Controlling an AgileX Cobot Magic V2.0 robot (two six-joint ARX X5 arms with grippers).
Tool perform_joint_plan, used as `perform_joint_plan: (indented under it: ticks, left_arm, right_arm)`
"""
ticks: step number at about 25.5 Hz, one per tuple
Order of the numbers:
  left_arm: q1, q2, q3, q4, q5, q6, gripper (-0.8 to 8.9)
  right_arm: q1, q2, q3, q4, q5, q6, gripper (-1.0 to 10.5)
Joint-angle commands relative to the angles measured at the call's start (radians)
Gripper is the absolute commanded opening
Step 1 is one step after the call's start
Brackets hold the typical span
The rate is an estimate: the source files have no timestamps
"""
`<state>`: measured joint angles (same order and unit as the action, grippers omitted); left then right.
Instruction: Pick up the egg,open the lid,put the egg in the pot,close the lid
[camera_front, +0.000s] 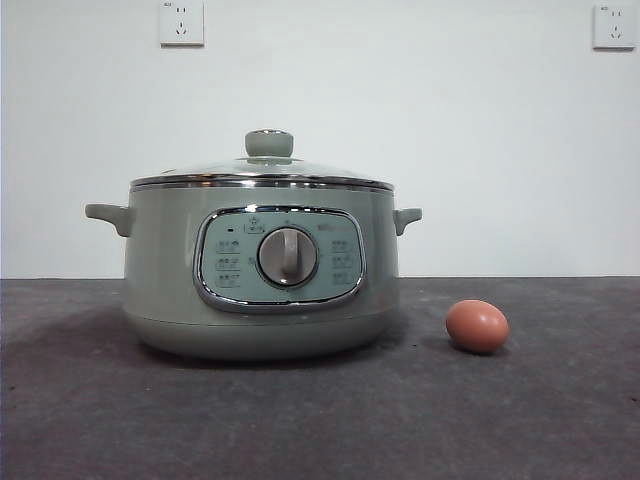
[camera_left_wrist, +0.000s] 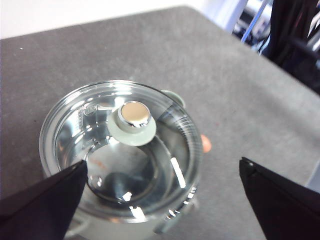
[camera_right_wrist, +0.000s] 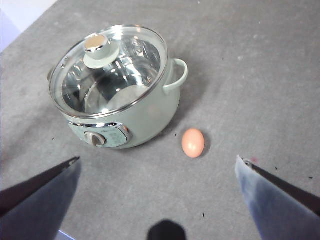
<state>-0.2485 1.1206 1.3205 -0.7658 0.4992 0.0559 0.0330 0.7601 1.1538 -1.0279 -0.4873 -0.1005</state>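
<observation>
The sage-green pot (camera_front: 160, 260) stands on the table left of centre, its control panel facing the front camera. The glass lid (camera_front: 300, 168) sits shut on it, knob (camera_front: 269, 144) up. The reddish-brown egg (camera_front: 477, 326) lies on the table to the pot's right, apart from it. My left gripper (camera_left_wrist: 163, 162) hangs open high above the lid (camera_left_wrist: 70, 125), and the egg (camera_left_wrist: 206, 144) peeks out past the rim. My right gripper (camera_right_wrist: 157, 159) is open high over the table, with the egg (camera_right_wrist: 193, 143) and the pot (camera_right_wrist: 150, 115) below it. Neither gripper shows in the front view.
The table (camera_front: 560, 420) is covered in dark grey felt. A white wall with two sockets (camera_front: 181, 22) (camera_front: 614, 25) stands behind it. Dark equipment (camera_left_wrist: 295, 35) shows beyond the table's edge in the left wrist view.
</observation>
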Motion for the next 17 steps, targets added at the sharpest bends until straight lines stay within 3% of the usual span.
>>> perform_joint_plan:
  ticks: [1,7,17]
  left_arm:
    - [-0.055,0.105,0.057,0.010,-0.071,0.060,6.56]
    - [-0.158,0.384,0.221,0.028,-0.209,0.129,6.56]
    - [-0.192,0.589,0.243,0.102,-0.216,0.135,6.55]
  right_arm:
    - [0.000,0.005,0.004,0.002,-0.005,0.003,6.0]
    - [0.000,0.023,0.004,-0.011,-0.005,0.003,6.0]
    - [0.000,0.023,0.004,-0.018,-0.005,0.002,6.0]
